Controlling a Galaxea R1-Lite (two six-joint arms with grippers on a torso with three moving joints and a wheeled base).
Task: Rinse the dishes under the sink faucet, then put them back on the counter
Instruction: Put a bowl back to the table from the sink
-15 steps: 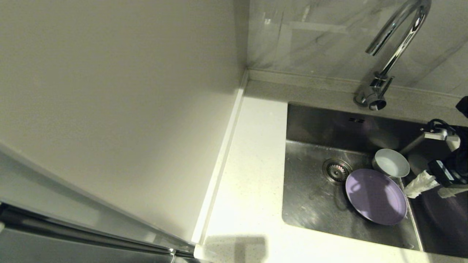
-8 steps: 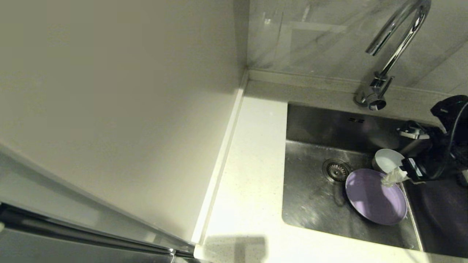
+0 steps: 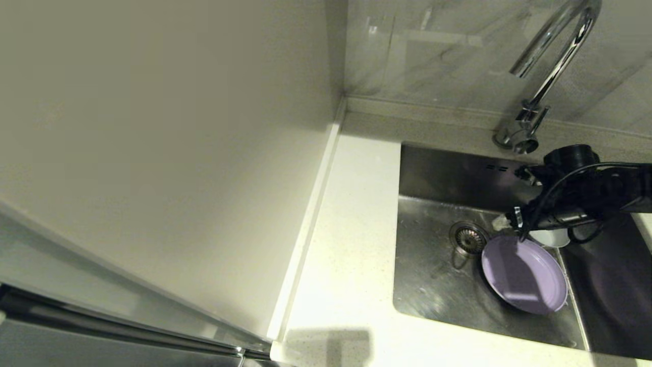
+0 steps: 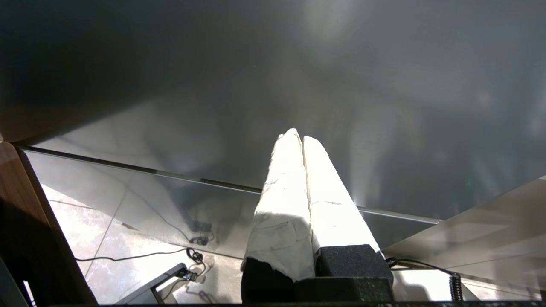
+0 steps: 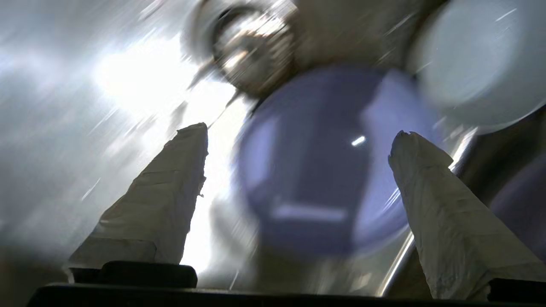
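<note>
While its jaws gape, right gripper hovers above lavender plate.

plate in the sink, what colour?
Lavender, plain with no pattern. The plate shows best in the head view, lying in the sink beside the drain.

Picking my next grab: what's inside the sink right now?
In the sink: a lavender plate beside the drain, and a pale bowl mostly hidden under the right gripper, its fingers open. No pink bowl in view.
</note>
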